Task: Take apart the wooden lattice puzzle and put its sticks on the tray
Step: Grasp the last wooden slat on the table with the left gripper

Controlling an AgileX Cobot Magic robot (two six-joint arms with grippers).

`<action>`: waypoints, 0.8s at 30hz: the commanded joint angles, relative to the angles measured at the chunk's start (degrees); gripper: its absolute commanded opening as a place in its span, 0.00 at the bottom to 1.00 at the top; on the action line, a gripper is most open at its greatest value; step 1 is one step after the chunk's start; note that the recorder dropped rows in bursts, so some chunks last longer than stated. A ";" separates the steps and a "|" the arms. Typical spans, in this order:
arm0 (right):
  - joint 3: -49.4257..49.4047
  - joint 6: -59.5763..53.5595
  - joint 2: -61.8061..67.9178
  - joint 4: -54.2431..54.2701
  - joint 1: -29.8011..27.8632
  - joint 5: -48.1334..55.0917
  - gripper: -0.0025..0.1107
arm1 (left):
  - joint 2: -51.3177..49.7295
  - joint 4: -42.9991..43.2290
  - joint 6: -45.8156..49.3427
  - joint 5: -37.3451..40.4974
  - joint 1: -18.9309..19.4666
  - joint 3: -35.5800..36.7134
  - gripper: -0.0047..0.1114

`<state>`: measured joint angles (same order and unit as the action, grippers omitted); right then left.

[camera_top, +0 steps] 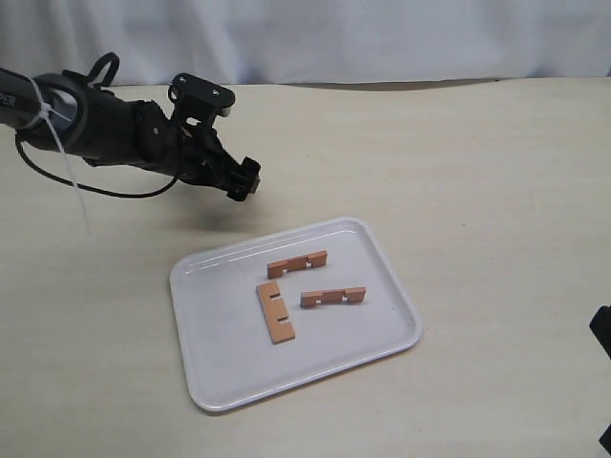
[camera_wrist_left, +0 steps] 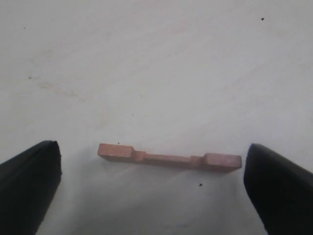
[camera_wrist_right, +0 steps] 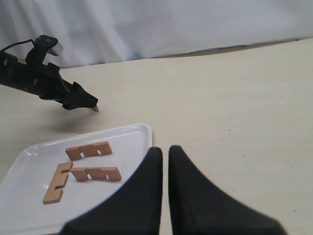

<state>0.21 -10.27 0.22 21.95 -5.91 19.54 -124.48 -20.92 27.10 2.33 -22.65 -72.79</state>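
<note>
No assembled lattice puzzle is in view. Three reddish-brown notched sticks (camera_top: 297, 264) (camera_top: 275, 313) (camera_top: 333, 297) lie apart on the white tray (camera_top: 220, 382). A fourth stick (camera_wrist_left: 168, 159) lies lengthwise between the spread fingers (camera_wrist_left: 29, 181) of my left gripper (camera_top: 250, 183), off the tray on the table behind it. One end is close to a finger, and a clear gap shows at the other. My right gripper (camera_wrist_right: 160, 149) is shut and empty, raised above the table well to the right of the tray.
The beige table (camera_top: 477, 191) stretches to the right of the tray. A pale curtain (camera_top: 382, 38) hangs behind its far edge. The left arm's black cable (camera_top: 57, 181) loops over the table at the far left.
</note>
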 commanded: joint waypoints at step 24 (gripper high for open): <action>-0.21 -0.41 -0.22 -0.40 0.00 0.07 0.06 | -2.28 -2.26 -0.71 -5.38 0.01 -0.32 0.85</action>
<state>0.21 -10.27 0.22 21.95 -5.91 19.54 -126.49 -22.74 27.01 -1.72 -22.65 -72.79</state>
